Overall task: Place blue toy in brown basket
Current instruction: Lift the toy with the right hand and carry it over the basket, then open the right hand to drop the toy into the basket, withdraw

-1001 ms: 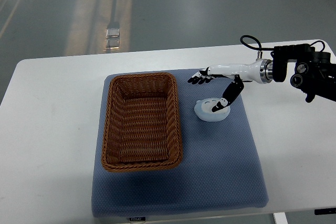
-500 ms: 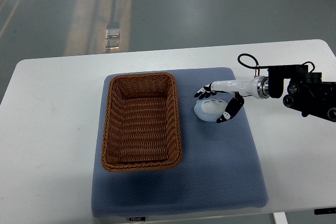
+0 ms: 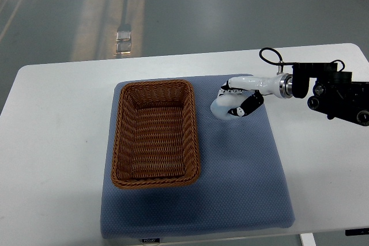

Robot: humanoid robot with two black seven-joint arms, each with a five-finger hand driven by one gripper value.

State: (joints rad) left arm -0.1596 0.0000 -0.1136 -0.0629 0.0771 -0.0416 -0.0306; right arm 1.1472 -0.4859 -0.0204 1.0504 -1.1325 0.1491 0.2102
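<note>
we see the right hand reaching in from the right of the brown basket, its fingers curled around the blue toy and gripping it. the toy, pale blue and rounded, sits in that grasp just to the right of the basket's upper right corner, over the blue mat. the basket rests on the mat, on the white table.

Even overhead light was bright; pale glare streaks crossed the far-left floor, a soft shadow fell beside the basket, and focus was sharp.
</note>
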